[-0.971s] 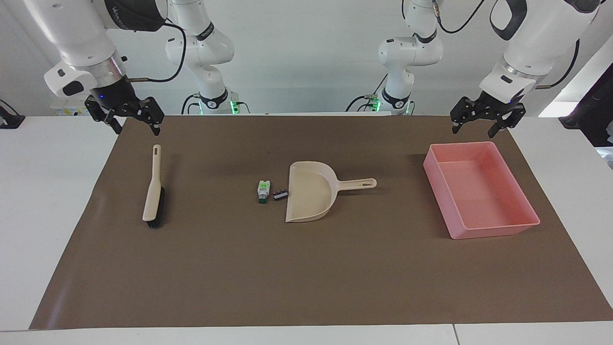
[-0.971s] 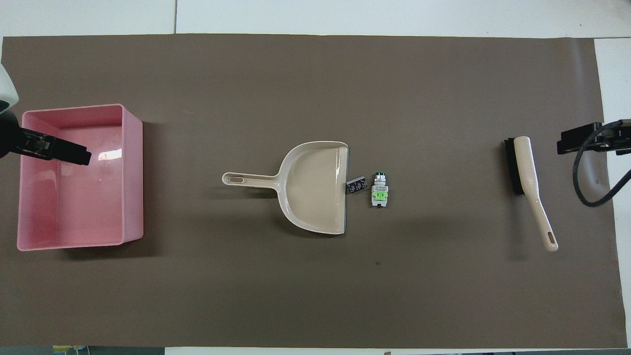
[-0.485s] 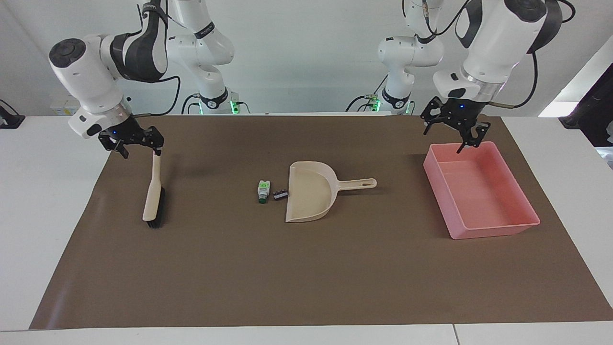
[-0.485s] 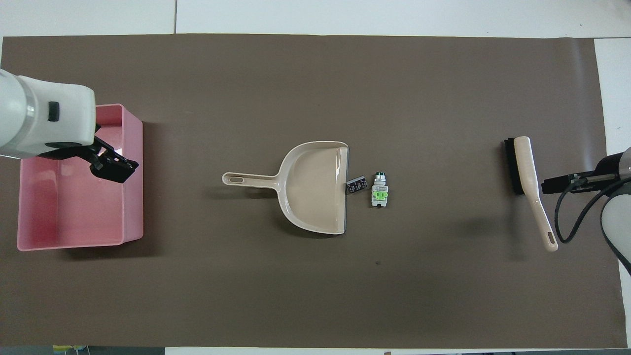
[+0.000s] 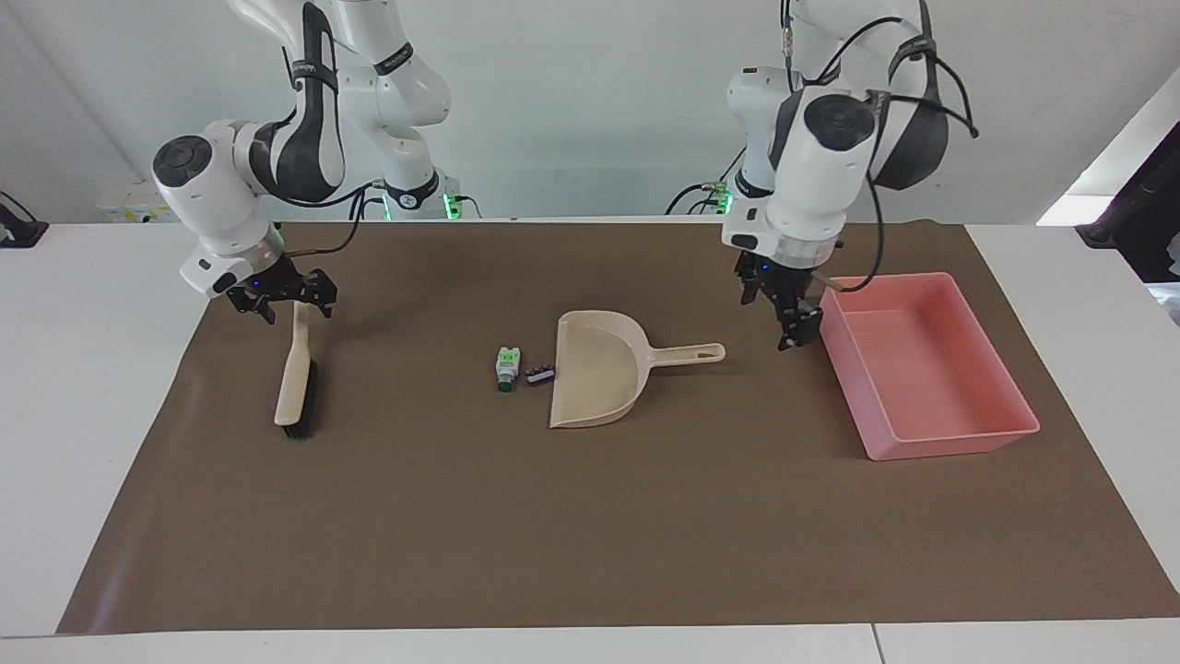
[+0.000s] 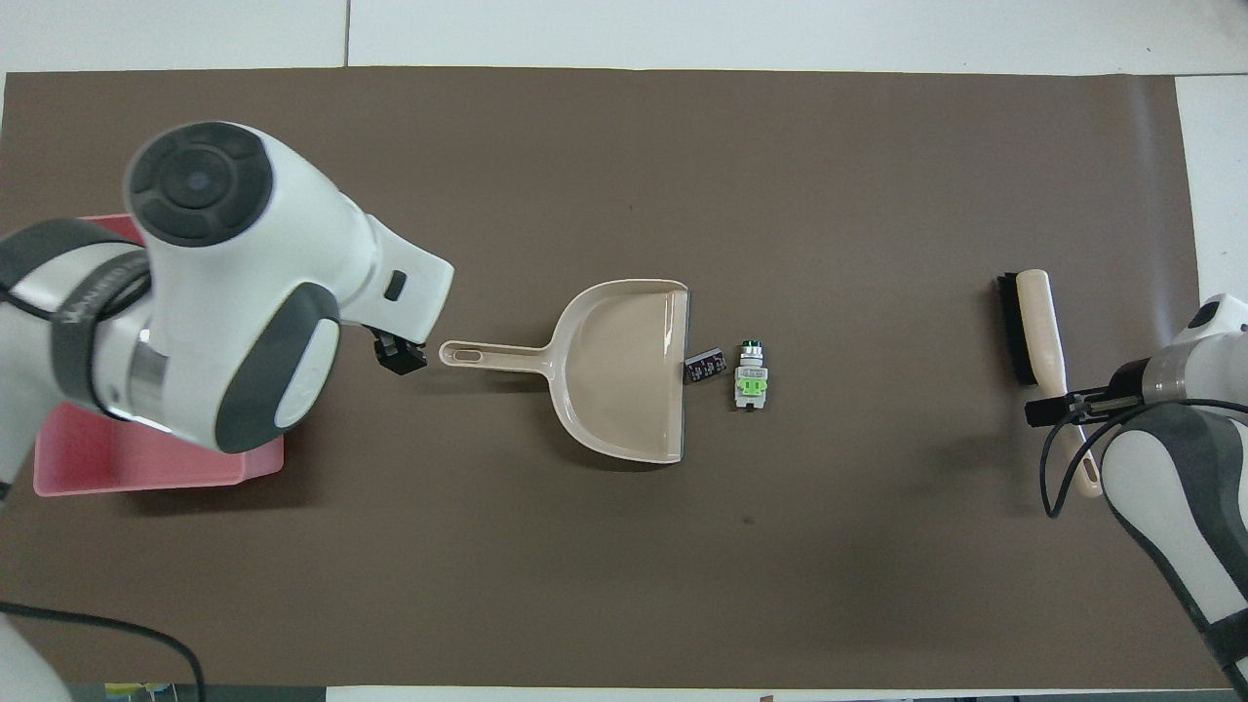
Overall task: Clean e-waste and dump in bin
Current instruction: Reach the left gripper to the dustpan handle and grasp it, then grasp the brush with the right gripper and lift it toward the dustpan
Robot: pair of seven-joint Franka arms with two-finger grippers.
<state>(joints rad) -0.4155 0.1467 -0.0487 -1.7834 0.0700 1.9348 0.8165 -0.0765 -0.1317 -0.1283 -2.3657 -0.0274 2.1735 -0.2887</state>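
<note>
White table (image 5: 101,369) with a brown mat (image 5: 590,516) covering most of it, plain white wall up top.

I'm hanging my left gripper (image 5: 791,323) over bare mat, in the gap between the dustpan (image 5: 599,369) handle's end and the bin (image 5: 954,429). Not touching either one. Fingers are pointing down and are seen edge-on; I'm reading them as spread wide, holding nothing. In the overhead view my own wrist is covering most of the bin (image 6: 146,473), and only the gripper tip (image 6: 400,354) is peeking out just beside the handle end.

I'm holding my right gripper (image 5: 281,297) over the brush (image 5: 297,369), at the handle's end nearer to the robots. Fingers are standing wide on either side of the handle, nothing gripped. They're above it, not touching it. Overhead view is putting that gripper (image 6: 1058,409) over the handle of the brush (image 6: 1043,341), with the bristle end lying farther from the robots.

E-waste is sitting mid-mat, untouched: black block (image 5: 539,374) touching or just beside the dustpan's open lip, white part (image 5: 507,366) just beside the block, toward the right arm's end. Same pair in the overhead view: block (image 6: 704,366), white part (image 6: 751,380), dustpan (image 6: 614,370).

Bin is sitting at the left arm's end of the mat, upright, with nothing in the part I can see.
</note>
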